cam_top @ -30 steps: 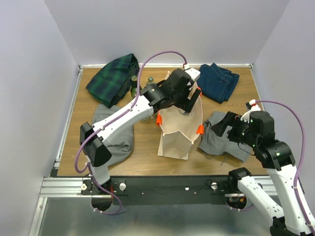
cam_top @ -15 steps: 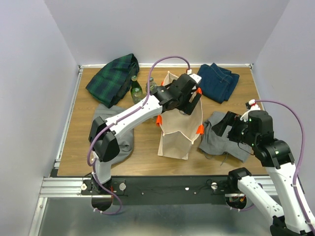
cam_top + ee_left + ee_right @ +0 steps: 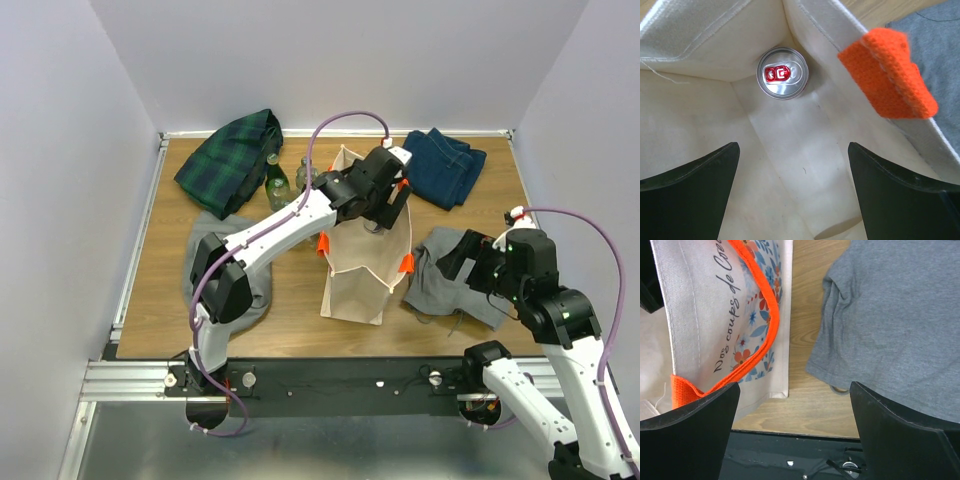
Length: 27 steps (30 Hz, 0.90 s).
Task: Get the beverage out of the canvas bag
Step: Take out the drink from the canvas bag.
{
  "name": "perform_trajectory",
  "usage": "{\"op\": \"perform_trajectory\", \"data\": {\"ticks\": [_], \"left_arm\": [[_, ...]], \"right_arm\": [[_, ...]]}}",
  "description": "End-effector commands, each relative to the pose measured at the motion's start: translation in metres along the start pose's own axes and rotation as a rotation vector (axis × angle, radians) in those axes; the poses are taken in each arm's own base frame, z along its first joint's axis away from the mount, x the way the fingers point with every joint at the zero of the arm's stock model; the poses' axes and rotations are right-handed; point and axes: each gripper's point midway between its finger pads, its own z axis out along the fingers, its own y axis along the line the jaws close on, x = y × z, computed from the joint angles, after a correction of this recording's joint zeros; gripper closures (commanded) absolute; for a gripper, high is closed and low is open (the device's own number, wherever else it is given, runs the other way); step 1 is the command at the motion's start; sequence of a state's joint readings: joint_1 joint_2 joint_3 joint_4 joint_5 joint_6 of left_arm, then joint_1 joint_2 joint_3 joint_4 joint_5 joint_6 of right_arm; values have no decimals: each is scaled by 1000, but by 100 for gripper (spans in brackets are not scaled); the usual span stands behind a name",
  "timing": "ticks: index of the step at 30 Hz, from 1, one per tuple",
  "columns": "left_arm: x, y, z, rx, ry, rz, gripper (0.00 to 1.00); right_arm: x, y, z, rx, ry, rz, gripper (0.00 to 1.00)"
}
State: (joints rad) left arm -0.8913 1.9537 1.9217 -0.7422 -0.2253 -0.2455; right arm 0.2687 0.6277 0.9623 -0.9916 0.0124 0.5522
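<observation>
The left claw (image 3: 376,220) has moved lower over the upright beige canvas bag's (image 3: 360,275) mouth, leaving two glass bottles (image 3: 277,183) in view.

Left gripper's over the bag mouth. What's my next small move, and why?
Probably nudge the left gripper forward over the can before descending. The can stands upright in a corner of the canvas bag, ahead of the open fingers rather than between them.

A robotics lab test cell, not a home: plain pale walls (image 3: 400,60) box in a wooden tabletop (image 3: 295,287) on three sides. A left arm (image 3: 270,225) and right arm (image 3: 575,330) are bolted to an aluminium rail (image 3: 120,378). Everyday items sit on the tabletop: jeans (image 3: 443,165), plaid cloth (image 3: 228,160), glass bottles (image 3: 277,182) and a canvas bag (image 3: 360,275).
</observation>
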Motion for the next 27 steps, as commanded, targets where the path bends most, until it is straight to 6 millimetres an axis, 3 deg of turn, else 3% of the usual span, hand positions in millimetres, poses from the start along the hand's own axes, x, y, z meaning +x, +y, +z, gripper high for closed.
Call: {"op": "perform_trajectory", "data": {"ticks": [1, 16, 27], "left_arm": [[-5, -1, 8, 34, -9, -52, 1], [6, -7, 24, 100, 41, -102, 1], [-13, -6, 32, 78, -45, -159, 1]], "right_arm": [[-7, -8, -10, 46, -32, -3, 0], [-11, -4, -8, 45, -31, 1, 0], [-4, -5, -6, 32, -23, 7, 0]]}}
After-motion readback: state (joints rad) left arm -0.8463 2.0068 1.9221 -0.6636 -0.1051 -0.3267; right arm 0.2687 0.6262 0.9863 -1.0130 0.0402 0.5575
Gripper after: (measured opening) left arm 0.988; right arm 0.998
